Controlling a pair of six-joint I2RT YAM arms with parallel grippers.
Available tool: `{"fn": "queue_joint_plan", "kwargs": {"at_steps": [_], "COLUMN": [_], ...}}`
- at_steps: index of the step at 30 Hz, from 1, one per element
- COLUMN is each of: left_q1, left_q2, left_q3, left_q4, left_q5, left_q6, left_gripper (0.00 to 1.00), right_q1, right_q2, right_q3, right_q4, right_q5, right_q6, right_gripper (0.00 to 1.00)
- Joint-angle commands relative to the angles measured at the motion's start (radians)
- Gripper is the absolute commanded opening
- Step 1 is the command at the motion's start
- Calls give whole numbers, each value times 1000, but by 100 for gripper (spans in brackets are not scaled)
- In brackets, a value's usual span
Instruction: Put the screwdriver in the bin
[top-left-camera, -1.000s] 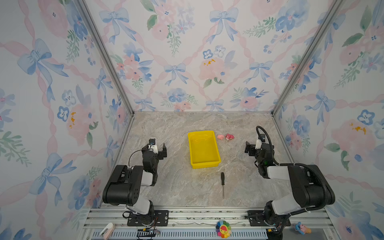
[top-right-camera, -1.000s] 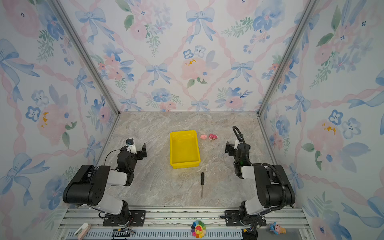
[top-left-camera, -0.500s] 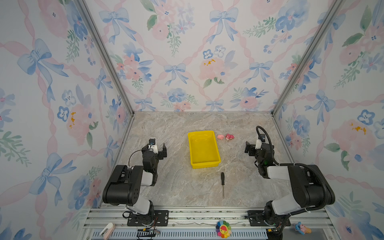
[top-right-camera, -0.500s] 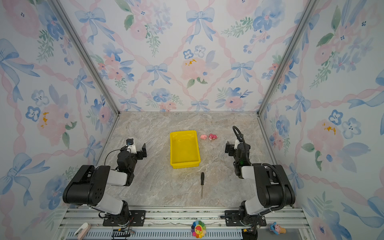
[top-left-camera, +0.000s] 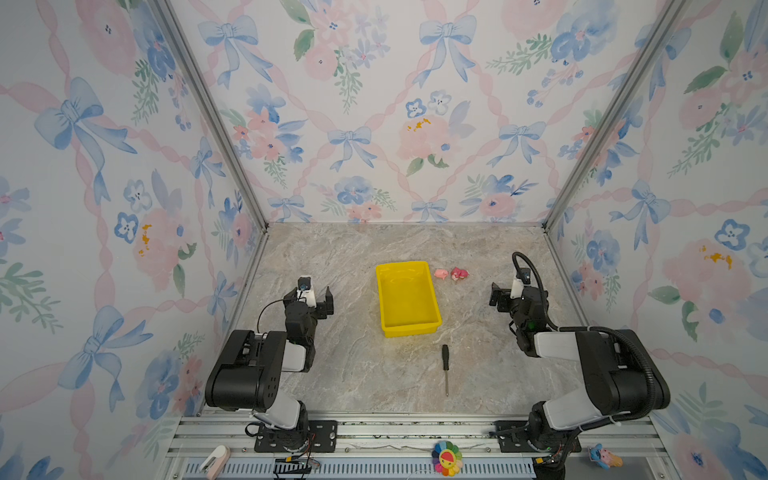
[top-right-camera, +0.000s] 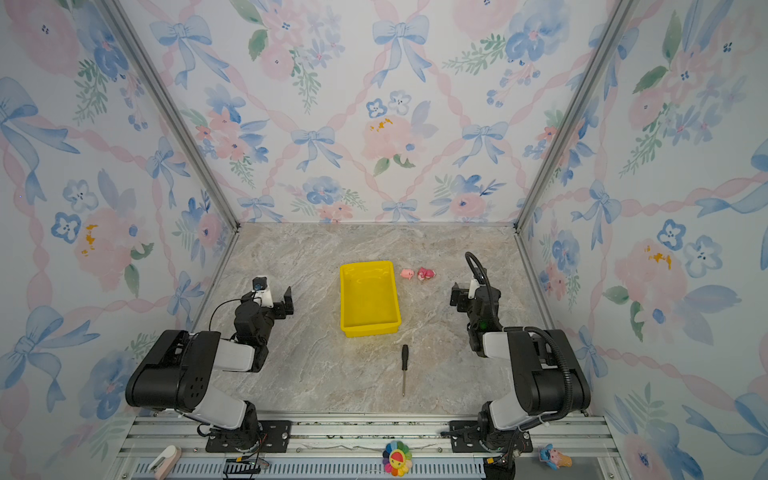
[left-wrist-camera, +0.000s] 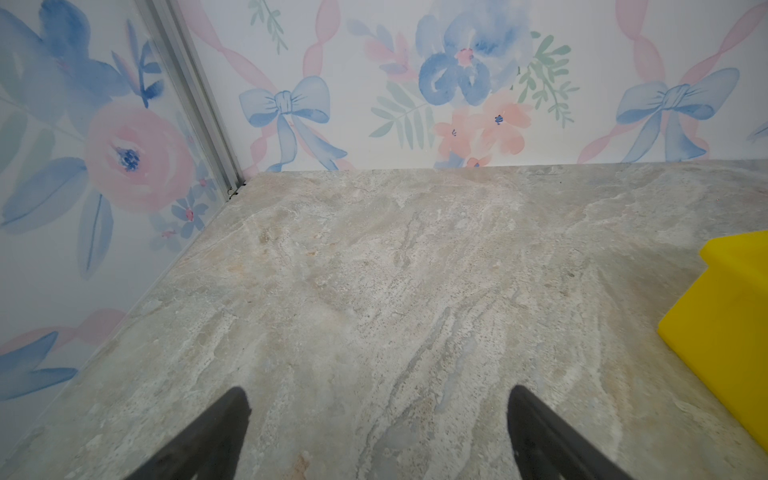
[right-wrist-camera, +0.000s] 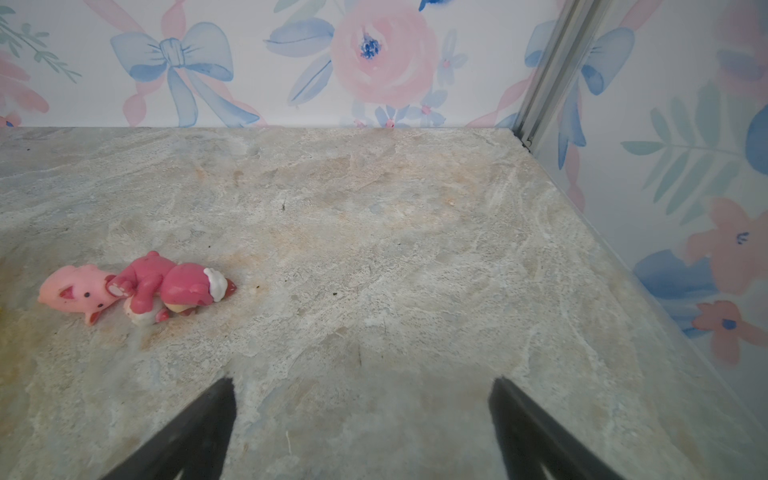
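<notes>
Screwdriver (top-left-camera: 445, 368) handle toward bin (top-left-camera: 409, 328), left end effector (left-wrist-camera: 378, 392) spread, right end effector (right-wrist-camera: 363, 381) spread

Bright yellow bin (top-left-camera: 407, 299) and a screwdriver (top-left-camera: 445, 361), black-handled with a silver shaft, on a grey-beige marbled counter (top-left-camera: 353, 374); left of the black right end effector (right-wrist-camera: 363, 383), a pale pink pig toy (right-wrist-camera: 79, 291) and a deeper pink-and-white toy (right-wrist-camera: 174, 286); walls (top-left-camera: 374, 104) papered in blue bows, pink flowers.

Black-handled screwdriver (top-left-camera: 445, 368) flat on table, just front of empty yellow bin (top-left-camera: 407, 328).
</notes>
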Motion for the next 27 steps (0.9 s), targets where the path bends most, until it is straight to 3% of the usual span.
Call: {"fn": "queue_joint_plan", "kwargs": {"at_steps": [1, 19, 27], "left_q1": [3, 4, 6], "left_q2": [11, 9, -23], "left_q3": [-8, -1, 26], "left_q4": [20, 16, -59], "left_q5": [12, 6, 3], "left_q6": [-9, -10, -13], "left_gripper": [98, 97, 97], "right_q1": [-1, 0, 4], "right_q2": [13, 10, -62], "right_q3": [-10, -14, 29], "right_q4": [28, 35, -105], "right_q5": [-1, 7, 25], "right_q6": [-14, -16, -12], "right_gripper": [97, 97, 97]}}
